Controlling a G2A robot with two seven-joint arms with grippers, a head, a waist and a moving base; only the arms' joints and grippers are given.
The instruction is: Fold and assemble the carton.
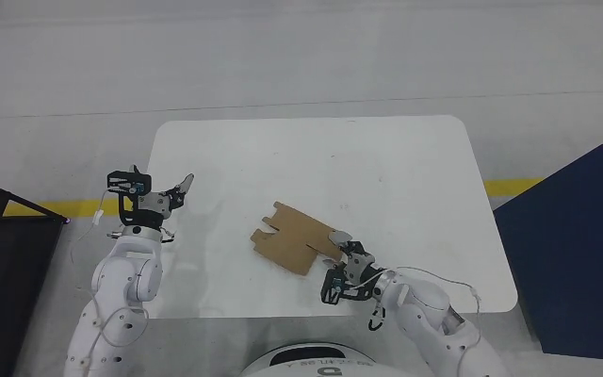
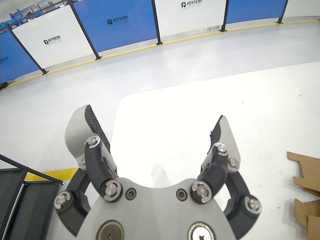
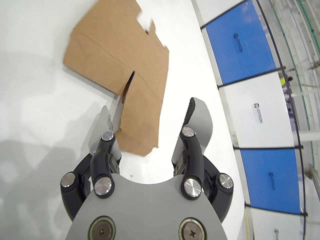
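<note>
Cardboard lies flat on the white table: the carton, brown and not yet folded, rests a little toward the robot's side of the middle. It is turned at a slant to the table's edges, with notched tabs at its far end and a slit cut in from its near edge.

The right gripper is down at the carton's nearest corner, its pincer apart and clamped on nothing. A corner flap reaches in between the two fingers. One finger sits right against the flap's slit edge, partly hidden by the cardboard, while the other stands clear over bare tabletop. Beside the slit the board is lifted slightly off the surface.

The left gripper hangs over the table's left edge, well apart from the carton. Its pincer is also wide apart and holds nothing, with one finger above the table and the other above the grey floor.

Beyond the table a yellow line runs along the floor, and farther off stands a fence of blue and white panels.
</note>
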